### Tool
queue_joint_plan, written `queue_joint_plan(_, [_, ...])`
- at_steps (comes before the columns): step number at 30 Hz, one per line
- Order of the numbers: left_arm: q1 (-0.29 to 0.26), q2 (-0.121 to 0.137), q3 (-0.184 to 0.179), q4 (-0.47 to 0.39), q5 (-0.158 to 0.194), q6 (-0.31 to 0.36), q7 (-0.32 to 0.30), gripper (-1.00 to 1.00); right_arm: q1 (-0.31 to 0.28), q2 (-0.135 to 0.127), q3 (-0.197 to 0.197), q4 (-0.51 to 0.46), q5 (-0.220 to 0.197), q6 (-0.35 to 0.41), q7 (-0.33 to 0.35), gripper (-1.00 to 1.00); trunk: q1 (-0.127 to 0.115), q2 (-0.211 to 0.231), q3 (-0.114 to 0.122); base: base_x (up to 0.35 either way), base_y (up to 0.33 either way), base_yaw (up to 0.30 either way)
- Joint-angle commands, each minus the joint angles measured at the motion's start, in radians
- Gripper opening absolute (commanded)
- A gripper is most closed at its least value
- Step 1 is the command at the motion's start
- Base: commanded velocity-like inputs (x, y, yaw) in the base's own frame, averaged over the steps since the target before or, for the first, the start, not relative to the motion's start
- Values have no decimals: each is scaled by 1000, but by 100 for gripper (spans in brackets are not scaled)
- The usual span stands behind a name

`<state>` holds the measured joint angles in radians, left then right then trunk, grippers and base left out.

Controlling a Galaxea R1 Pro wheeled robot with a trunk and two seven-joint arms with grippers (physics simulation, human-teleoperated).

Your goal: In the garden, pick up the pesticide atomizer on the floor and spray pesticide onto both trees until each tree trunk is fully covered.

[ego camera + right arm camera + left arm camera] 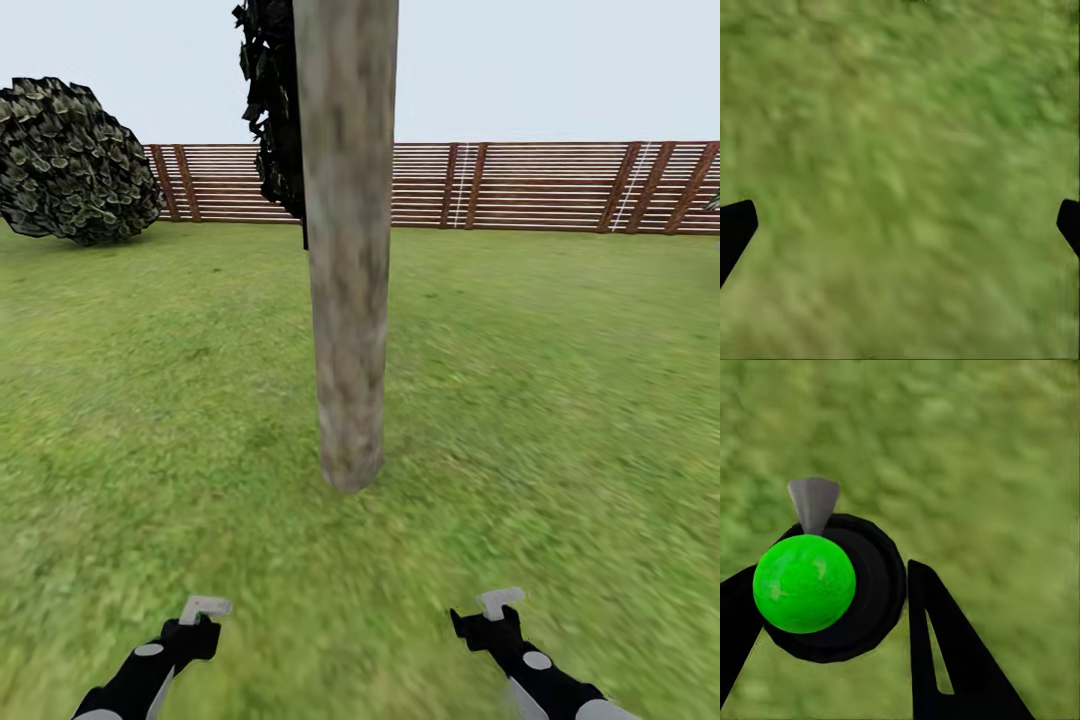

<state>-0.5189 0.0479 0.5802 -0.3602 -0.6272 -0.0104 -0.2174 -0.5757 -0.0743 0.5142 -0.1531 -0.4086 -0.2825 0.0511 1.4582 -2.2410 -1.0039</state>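
Observation:
A thick, mottled grey-brown tree trunk (348, 260) rises from the lawn straight ahead, a short way beyond both arms, with dark ragged foliage (272, 100) hanging behind it. The pesticide atomizer (821, 585) is a round black body with a bright green ball and a grey nozzle. It sits between the black fingers (945, 660) of my left gripper (832, 571), which is shut on it. In the head view my left gripper (203, 612) is low at the left. Low at the right, my right gripper (495, 605) is open over bare grass, its fingertips wide apart (907, 206).
Green lawn (560, 400) spreads all around the trunk. A round dark bush (70, 160) stands at the far left. A reddish-brown slatted fence (540, 185) closes the back of the garden.

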Motion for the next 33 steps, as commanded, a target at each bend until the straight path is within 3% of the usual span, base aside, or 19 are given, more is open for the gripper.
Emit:
queue_joint_plan(1, [0, -3, 0, 0, 10, 25, 16, -100, 0, -16, 1, 13, -1, -8, 1, 100, 0, 0, 0, 334, 0, 0])
queue_joint_plan(3, [0, -12, 1, -3, 17, 110, 33, -100, 6, -31, 0, 72, -7, -26, 0, 100, 0, 0, 0, 337, 0, 0])
queue_joint_plan(6, [-1, -15, 2, -12, 22, 163, 48, -100, 12, -52, -7, 110, -50, -88, 1, 100, 0, 0, 0, 338, 0, -14])
queue_joint_plan(14, [-12, -17, 2, -17, 26, 179, 50, -100, 18, -90, -10, 123, -229, -112, 3, 100, 0, 0, 0, 202, 0, -253])
queue_joint_plan(16, [-16, -20, -1, -17, 25, 188, 50, -100, 26, -102, -10, 124, -257, -117, 5, 100, 0, 0, 0, 16, 0, -298])
queue_joint_plan(23, [-40, -46, -10, -19, 23, 332, 41, -100, 44, -119, -9, 123, -273, -165, 6, 100, 0, 0, 0, 3, 0, -300])
queue_joint_plan(33, [-69, -91, -14, -19, 19, 345, 43, -100, 45, -103, -7, 122, -270, -169, 7, 100, 0, 0, 0, 0, 0, -300])
